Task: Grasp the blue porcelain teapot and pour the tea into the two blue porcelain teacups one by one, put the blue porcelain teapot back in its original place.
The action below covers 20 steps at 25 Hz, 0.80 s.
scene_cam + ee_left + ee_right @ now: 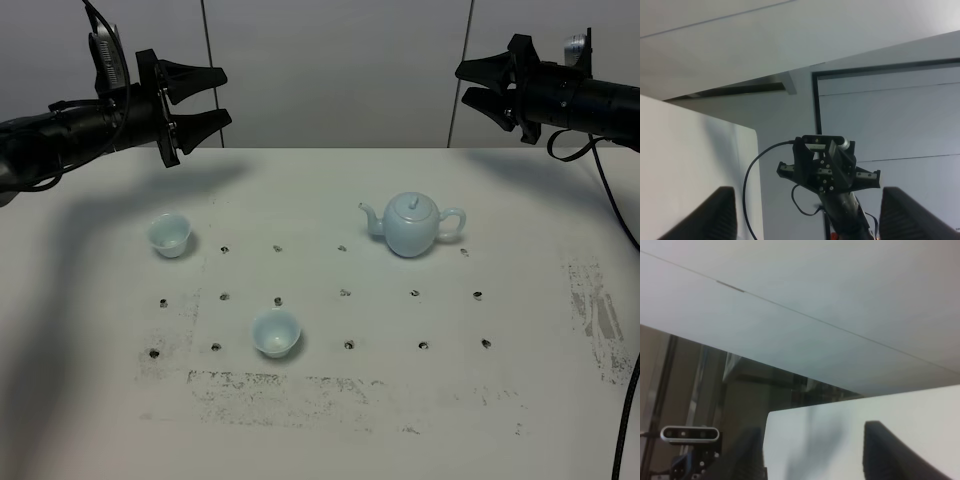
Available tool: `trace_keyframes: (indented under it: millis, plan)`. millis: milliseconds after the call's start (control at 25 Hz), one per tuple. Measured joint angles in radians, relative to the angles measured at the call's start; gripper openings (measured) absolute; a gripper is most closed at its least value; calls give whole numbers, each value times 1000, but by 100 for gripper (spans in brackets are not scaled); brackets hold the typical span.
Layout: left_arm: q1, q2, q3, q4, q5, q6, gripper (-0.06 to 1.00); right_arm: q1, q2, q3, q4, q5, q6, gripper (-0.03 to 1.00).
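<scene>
From the high camera I see the pale icy-blue glazed round porcelain teapot [412, 225] standing upright on the white table [330, 180], right of centre, with its spout pointing left. One small pale-blue handleless porcelain cup [170, 234] stands at the far left. The other matching cup [276, 332] sits nearer the front, left of centre. All three are well apart. My left gripper [226, 97] and right gripper [461, 84] hang high over the far corners, jaws apart and holding nothing.

On the left wrist camera its dark fingers [720, 215] stand wide, and the right gripper shows between them in the distance.

On the right wrist camera the fingers are likewise spread, over the table edge.
</scene>
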Motion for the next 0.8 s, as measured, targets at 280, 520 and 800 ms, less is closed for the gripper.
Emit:
trace_keyframes:
  millis: [280,520,800]
  plan:
    - [0,0,0,0,7,-1,65,1,0,0,-1,-10,1,46]
    - [0,0,0,0,15,113,65,1,0,0,-30,-32,-2,46]
    - [0,0,-98,218,-57,221,65,1,1,-72,-292,-69,-75,46]
